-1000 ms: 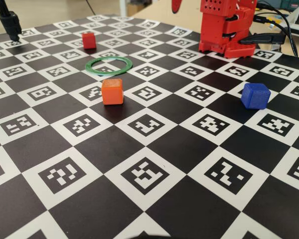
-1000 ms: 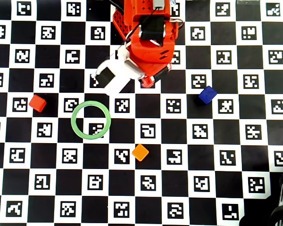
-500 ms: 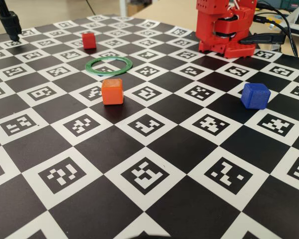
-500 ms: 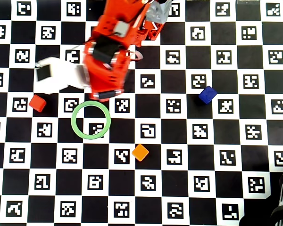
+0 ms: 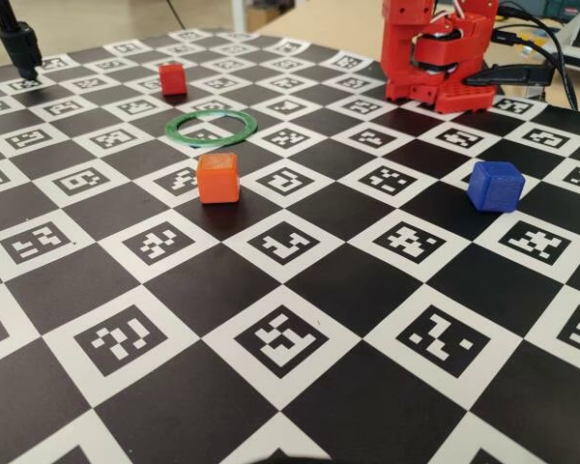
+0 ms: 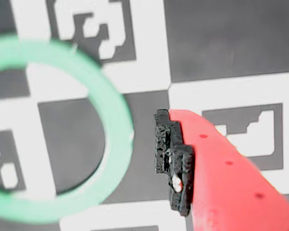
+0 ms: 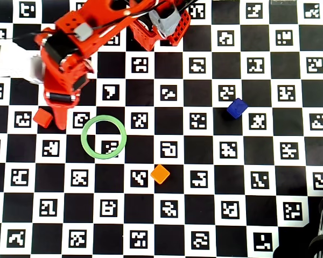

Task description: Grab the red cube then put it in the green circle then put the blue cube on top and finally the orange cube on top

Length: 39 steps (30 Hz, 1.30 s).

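I have the hand (image 7: 58, 121) above the tabletop (image 7: 204, 177), still well above the red cube's height, holding nothing; how wide it stands I cannot tell. The cube sits left of the green circle (image 7: 103, 137) in the overhead view, apart from it. My worry: the finger (image 6: 221, 168) comes down on the cube's edge and shoves it aside, or clips the ring.

red cube (image 7: 42, 117) | claw (image 7: 59, 121) still high above | green circle (image 7: 103, 137) near
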### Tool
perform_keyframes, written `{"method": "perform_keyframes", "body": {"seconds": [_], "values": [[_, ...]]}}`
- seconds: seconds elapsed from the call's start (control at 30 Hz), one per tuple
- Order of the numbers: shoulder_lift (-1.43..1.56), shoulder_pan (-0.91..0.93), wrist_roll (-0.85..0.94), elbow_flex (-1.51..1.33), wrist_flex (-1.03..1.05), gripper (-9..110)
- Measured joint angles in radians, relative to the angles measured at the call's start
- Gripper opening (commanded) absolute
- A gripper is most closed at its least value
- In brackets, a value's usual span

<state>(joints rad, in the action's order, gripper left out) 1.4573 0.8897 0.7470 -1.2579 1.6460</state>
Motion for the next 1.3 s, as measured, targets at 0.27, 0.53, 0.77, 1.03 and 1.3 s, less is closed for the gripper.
{"method": "perform_keyframes", "body": {"seconds": [0.27, 0.53, 0.77, 1.03, 1.3], "values": [[-0.118, 0.04, 0.021, 0.014, -0.094, 51], [-0.198, 0.048, 0.031, 0.014, -0.199, 51], [-0.235, 0.051, 0.069, -0.035, -0.281, 51], [-0.244, 0.071, 0.106, -0.097, -0.356, 51], [-0.284, 0.078, 0.115, -0.155, -0.449, 51]]}}
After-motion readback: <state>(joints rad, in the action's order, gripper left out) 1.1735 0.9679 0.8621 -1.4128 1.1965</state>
